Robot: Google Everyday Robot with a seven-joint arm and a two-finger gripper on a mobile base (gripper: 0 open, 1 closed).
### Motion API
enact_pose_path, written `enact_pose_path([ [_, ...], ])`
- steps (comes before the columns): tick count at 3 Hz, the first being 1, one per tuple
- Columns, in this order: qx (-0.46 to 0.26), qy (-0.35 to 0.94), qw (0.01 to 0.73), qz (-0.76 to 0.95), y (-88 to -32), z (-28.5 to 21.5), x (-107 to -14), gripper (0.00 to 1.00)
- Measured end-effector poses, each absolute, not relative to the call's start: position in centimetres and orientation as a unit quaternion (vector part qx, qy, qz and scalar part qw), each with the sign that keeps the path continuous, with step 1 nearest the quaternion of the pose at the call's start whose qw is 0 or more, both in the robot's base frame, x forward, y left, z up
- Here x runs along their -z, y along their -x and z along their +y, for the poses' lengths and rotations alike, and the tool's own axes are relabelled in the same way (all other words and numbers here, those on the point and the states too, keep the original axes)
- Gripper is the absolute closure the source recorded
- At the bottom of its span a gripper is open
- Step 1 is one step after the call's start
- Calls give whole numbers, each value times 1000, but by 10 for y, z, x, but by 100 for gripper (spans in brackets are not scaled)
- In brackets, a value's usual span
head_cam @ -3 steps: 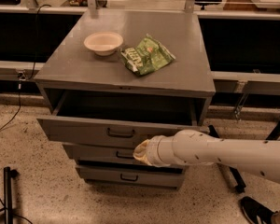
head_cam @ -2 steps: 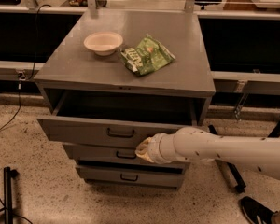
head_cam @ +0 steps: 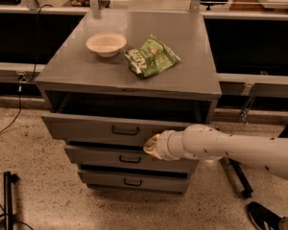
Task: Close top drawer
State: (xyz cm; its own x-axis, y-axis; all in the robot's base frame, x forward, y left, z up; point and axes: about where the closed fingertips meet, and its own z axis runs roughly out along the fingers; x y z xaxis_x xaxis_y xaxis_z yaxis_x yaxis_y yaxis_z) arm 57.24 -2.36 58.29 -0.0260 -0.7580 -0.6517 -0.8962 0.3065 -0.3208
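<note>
The top drawer [head_cam: 86,128] of the grey cabinet stands pulled out a little, with a dark gap behind its flat front. Its small dark loop handle [head_cam: 125,130] sits at the centre. My white arm reaches in from the right. The gripper [head_cam: 151,146] is at the drawer front's lower edge, just right of the handle, at or touching the front.
On the cabinet top [head_cam: 192,80] stand a cream bowl [head_cam: 106,44] and a green snack bag [head_cam: 151,56]. Two lower grey drawers [head_cam: 101,156] sit below. A black stand [head_cam: 8,198] is at lower left, a chair leg [head_cam: 237,178] at right.
The arm and gripper have barely shifted against the drawer front; the drawer has been pushed in somewhat.
</note>
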Motion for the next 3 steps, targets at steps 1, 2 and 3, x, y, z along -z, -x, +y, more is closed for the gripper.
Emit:
enact_pose_path([
  [1, -73, 576, 391, 714, -587, -35, -582, 100],
  [2, -64, 569, 395, 718, -600, -47, -582, 100],
  [3, -60, 564, 403, 718, -613, -54, -584, 100],
])
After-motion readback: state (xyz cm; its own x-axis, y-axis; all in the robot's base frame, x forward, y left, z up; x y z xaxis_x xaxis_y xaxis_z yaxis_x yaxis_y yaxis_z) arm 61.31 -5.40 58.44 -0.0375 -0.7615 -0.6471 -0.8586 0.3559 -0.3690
